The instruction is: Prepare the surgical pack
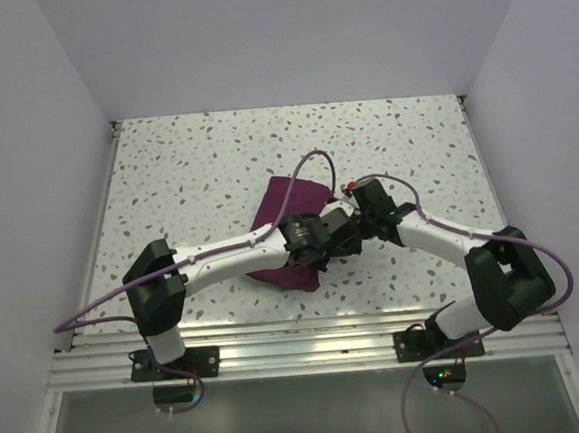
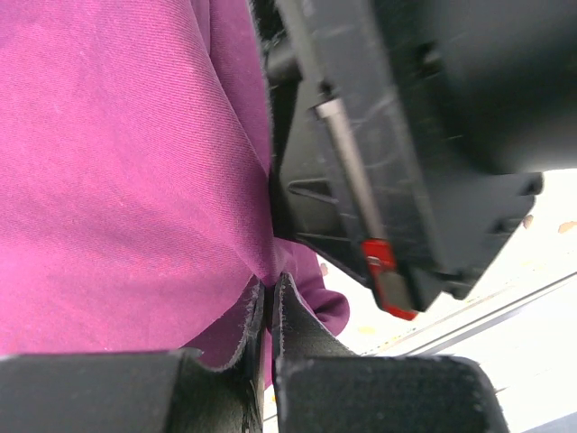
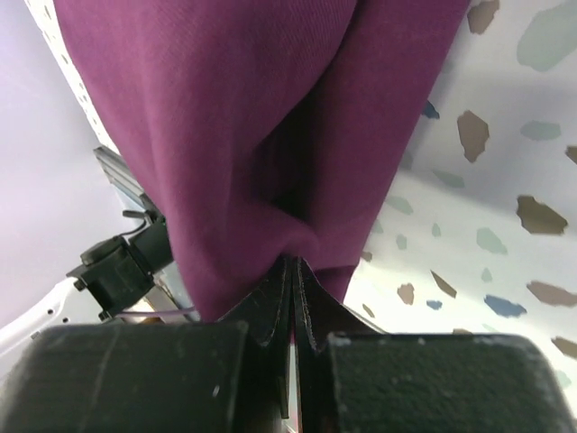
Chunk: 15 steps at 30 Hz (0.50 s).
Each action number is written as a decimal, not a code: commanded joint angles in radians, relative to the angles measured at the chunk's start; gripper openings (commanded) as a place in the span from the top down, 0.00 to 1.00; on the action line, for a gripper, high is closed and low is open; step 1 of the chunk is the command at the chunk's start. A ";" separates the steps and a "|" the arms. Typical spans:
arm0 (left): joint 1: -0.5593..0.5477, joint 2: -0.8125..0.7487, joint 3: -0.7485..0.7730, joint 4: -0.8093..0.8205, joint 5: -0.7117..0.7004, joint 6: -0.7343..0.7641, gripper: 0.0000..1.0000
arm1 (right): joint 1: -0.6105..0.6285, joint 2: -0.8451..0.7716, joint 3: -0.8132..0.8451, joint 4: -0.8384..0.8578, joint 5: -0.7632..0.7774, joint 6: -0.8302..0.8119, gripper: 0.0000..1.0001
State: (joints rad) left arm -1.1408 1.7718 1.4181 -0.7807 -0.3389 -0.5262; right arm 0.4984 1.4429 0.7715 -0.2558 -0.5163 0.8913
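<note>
The surgical pack [image 1: 280,202] is a dark purple cloth, folded, lying mid-table. Both arms meet at its right side. My left gripper [image 1: 339,235] is shut on a pinch of the purple cloth [image 2: 126,171]; the cloth fills the left half of the left wrist view. My right gripper [image 1: 355,223] is shut on a fold of the same cloth [image 3: 261,117], which hangs above its fingertips [image 3: 290,268]. The black body of the right gripper [image 2: 424,135] shows close beside the left fingers. Gauze and clamps are hidden.
The speckled white tabletop [image 1: 195,164] lies all round the pack. White walls stand at the left, right and back. A metal rail [image 1: 310,345] runs along the near edge by the arm bases.
</note>
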 commanded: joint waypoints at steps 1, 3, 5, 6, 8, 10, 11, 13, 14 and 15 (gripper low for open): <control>0.004 0.003 0.054 0.020 0.012 0.018 1.00 | 0.019 0.025 -0.017 0.115 -0.016 0.052 1.00; 0.003 0.003 0.053 0.024 0.018 0.018 1.00 | 0.020 0.039 -0.017 0.154 -0.016 0.064 1.00; 0.003 0.003 0.047 0.034 0.023 0.018 1.00 | 0.029 0.071 -0.011 0.187 -0.030 0.090 1.00; 0.004 0.005 0.047 0.037 0.029 0.018 1.00 | 0.034 0.080 -0.012 0.231 -0.031 0.103 1.00; 0.003 0.012 0.045 0.040 0.034 0.018 1.00 | 0.037 0.109 -0.008 0.251 -0.031 0.129 1.00; 0.003 0.026 0.042 0.034 0.035 0.014 1.00 | 0.040 0.134 0.000 0.288 -0.031 0.144 1.00; 0.003 0.032 0.041 0.032 0.035 0.012 1.00 | 0.040 0.139 0.002 0.293 -0.027 0.149 1.00; 0.003 0.038 0.033 0.035 0.038 0.006 1.00 | 0.040 0.145 0.002 0.305 -0.027 0.161 1.00; 0.003 0.043 0.030 0.037 0.037 0.000 1.00 | 0.040 0.152 0.003 0.306 -0.034 0.163 1.00; 0.004 0.046 0.024 0.038 0.037 -0.004 1.00 | 0.040 0.155 0.008 0.279 -0.031 0.155 1.00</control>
State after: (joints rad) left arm -1.1389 1.8004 1.4235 -0.7750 -0.3290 -0.5289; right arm 0.5308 1.5925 0.7605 -0.0425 -0.5236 1.0138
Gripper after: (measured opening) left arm 0.030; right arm 0.010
